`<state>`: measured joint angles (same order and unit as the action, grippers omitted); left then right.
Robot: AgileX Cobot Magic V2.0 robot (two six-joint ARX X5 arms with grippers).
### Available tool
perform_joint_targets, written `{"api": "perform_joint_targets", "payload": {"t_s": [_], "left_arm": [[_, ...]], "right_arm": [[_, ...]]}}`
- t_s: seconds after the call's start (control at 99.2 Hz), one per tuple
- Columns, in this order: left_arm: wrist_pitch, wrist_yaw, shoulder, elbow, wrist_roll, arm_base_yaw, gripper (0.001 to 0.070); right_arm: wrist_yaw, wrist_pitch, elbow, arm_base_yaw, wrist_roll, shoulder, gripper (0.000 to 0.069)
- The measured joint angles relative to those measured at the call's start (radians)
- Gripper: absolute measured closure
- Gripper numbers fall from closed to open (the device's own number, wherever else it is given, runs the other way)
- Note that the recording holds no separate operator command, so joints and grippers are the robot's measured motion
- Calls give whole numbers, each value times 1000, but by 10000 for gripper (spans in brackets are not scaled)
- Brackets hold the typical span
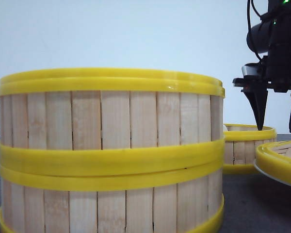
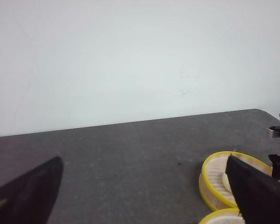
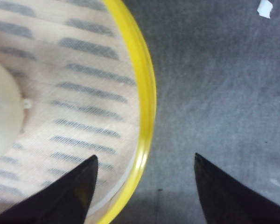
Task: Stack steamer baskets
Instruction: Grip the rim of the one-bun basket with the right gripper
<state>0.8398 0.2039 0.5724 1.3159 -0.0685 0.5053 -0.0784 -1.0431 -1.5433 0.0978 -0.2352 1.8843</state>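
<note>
Fingers of our right gripper (image 1: 277, 112) hang spread wide at the right edge of the front view, tips pointing down above the far steamer basket (image 1: 247, 141), holding nothing. In the right wrist view the two dark fingertips (image 3: 77, 189) straddle that basket's yellow rim (image 3: 147, 107), one over the slatted floor, the other over the bare grey table (image 3: 224, 84). A pale rounded thing sits inside at the left edge; we cannot tell what it is.

Our left gripper (image 2: 144, 186) is also wide and empty, hovering over the table, with two baskets at the lower right of its view.

We judge the step to be the approach for a rim grasp on the far basket: the next move calls for lowering until the wall sits between the fingers, then closing.

Filling the left of the front view, two baskets (image 1: 109, 150) already stand stacked. Walls are pale vertical wooden slats, matte and grainy; the rim bands are thick, glossy yellow. A further yellow rim (image 1: 281, 162) shows at the lower right.
</note>
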Motion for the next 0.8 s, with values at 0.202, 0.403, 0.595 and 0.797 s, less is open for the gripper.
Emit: {"api": "perform_joint_targets", "payload": {"t_s": [0.202, 0.403, 0.595, 0.797], "left_arm": [[10, 0, 0, 0, 0, 0, 17], [25, 0, 0, 0, 0, 0, 17], [46, 0, 0, 0, 0, 0, 17], [66, 0, 0, 0, 1, 0, 17]], "right_arm": [[0, 8, 0, 13, 0, 33, 474], [3, 24, 0, 35, -6, 68, 512], [11, 76, 0, 47, -34, 72, 661], [-36, 110, -31, 58, -40, 79, 668]]}}
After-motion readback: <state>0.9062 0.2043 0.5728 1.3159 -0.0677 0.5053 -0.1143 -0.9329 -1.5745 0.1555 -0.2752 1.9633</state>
